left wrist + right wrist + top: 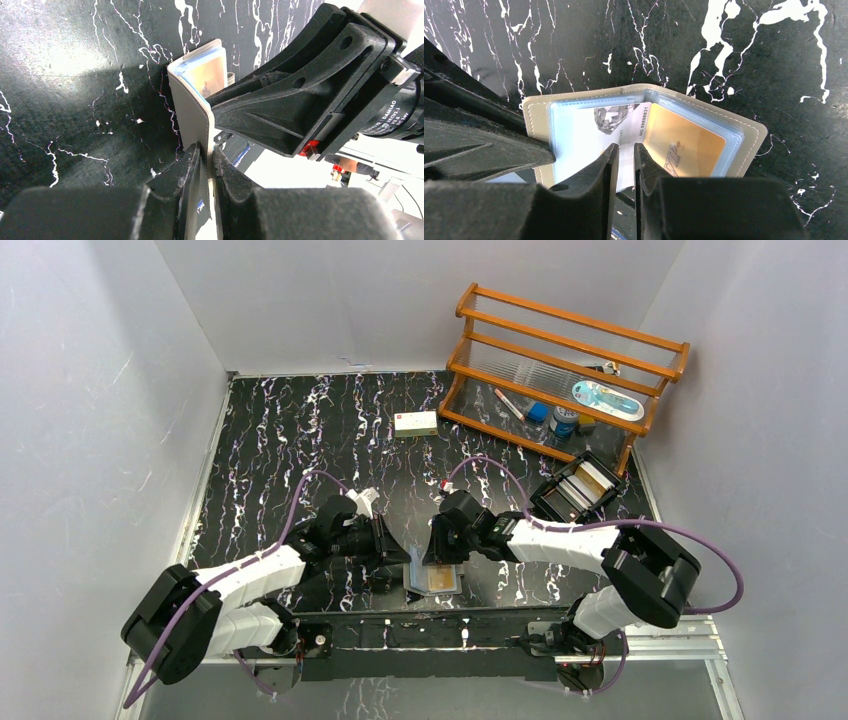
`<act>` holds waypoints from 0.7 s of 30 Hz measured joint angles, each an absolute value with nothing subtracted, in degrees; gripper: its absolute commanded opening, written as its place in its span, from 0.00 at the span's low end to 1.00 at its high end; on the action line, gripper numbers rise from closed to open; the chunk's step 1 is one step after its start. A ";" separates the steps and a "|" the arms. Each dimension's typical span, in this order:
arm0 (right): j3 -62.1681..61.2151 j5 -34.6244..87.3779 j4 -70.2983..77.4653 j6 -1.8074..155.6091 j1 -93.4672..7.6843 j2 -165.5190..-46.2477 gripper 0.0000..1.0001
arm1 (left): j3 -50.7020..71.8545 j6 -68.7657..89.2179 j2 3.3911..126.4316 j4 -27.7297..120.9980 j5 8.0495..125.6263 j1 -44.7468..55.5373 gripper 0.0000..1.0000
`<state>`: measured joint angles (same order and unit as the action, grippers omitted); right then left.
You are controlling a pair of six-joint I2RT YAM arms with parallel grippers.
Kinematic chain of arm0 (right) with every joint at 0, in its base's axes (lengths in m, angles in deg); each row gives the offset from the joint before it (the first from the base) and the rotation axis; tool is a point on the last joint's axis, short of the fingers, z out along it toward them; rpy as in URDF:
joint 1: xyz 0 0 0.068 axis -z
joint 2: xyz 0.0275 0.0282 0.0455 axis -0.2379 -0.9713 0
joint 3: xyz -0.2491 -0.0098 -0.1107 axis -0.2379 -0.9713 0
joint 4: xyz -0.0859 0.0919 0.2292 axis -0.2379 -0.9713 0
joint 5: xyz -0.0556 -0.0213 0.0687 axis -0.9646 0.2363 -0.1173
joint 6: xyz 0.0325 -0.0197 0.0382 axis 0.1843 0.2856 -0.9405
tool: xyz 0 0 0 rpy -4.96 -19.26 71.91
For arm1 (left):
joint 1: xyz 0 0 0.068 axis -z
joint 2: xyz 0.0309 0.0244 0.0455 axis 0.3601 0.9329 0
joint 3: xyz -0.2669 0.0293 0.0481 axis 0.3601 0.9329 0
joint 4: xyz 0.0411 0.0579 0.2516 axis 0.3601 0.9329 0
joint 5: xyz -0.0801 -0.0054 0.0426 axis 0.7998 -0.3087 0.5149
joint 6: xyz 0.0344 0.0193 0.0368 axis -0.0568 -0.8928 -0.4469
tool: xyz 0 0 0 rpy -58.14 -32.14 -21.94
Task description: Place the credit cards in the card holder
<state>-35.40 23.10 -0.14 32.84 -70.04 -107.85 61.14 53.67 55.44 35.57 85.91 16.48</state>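
Inside, card holder point(537, 107) shows white card point(585, 137), tan card point(684, 143).

card holder point(754, 131) at table point(774, 50) front edge; credit cards point(684, 142) inside

In the left wrist view, the card holder's point(192, 115) lower edge vanishes inside the left gripper point(206, 149), and a black finger hides most of its blue inside. In the right wrist view, the white card's point(584, 130) near edge lies behind the right gripper point(624, 147), and we cannot read most of its print. From above, both grippers cover only the upper part of the holder by the tabletop's front edge. We cannot make out what fills the black tray point(540, 498) near the right edge.
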 measured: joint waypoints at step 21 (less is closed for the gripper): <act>-37.83 22.90 2.31 31.47 -70.04 -105.60 0.53 | 61.14 53.74 58.10 34.15 86.26 16.48 0.32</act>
<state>-37.83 22.90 2.31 31.47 -70.04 -105.60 61.14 53.74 58.10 34.15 86.26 16.48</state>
